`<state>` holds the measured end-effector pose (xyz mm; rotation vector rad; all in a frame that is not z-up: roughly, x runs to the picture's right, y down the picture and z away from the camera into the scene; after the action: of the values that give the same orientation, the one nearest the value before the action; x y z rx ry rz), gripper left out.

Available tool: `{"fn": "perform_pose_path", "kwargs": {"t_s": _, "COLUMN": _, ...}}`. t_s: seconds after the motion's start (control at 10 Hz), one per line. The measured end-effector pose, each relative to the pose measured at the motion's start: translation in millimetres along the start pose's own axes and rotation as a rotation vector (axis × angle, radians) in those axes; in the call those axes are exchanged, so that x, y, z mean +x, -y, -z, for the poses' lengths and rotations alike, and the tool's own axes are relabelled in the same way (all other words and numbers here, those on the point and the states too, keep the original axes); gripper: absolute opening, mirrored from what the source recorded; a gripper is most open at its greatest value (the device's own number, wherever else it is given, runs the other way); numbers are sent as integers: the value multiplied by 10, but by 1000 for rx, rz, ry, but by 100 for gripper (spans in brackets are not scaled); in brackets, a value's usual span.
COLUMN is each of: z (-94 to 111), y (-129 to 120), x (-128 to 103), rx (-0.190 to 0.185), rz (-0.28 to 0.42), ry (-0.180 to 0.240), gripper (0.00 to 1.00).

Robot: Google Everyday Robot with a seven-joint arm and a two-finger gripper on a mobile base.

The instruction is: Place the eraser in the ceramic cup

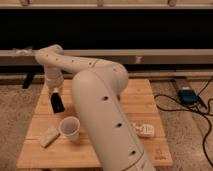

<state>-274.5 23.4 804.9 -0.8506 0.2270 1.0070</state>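
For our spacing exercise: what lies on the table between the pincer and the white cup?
Nothing. In the camera view, only bare wooden table separates the pincer, shut on the black eraser, from the cup close by.
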Motion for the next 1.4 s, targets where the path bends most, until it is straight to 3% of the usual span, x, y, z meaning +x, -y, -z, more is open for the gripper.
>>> {"fn": "perform_pose_path", "kwargs": {"t_s": 0.3, "z": 593, "y": -124, "x": 316, "rx": -117, "rz": 77, "ry": 90, "gripper": 0}}
{"fn": "perform_pose_path", "kwargs": {"t_s": 0.6, "z": 890, "y": -126, "x": 769, "rx": -208, "rz": 138, "ry": 151, "gripper": 0}}
{"fn": "perform_pose_path", "kwargs": {"t_s": 1.0, "z": 756, "y": -120, "x": 1302, "rx": -253, "rz": 176, "ry": 141, "gripper": 0}}
{"fn": "perform_pose_path", "kwargs": {"t_s": 1.4, "z": 497, "y": -144, "x": 1477, "rx": -266, "rz": 185, "ry": 99, "gripper": 0}}
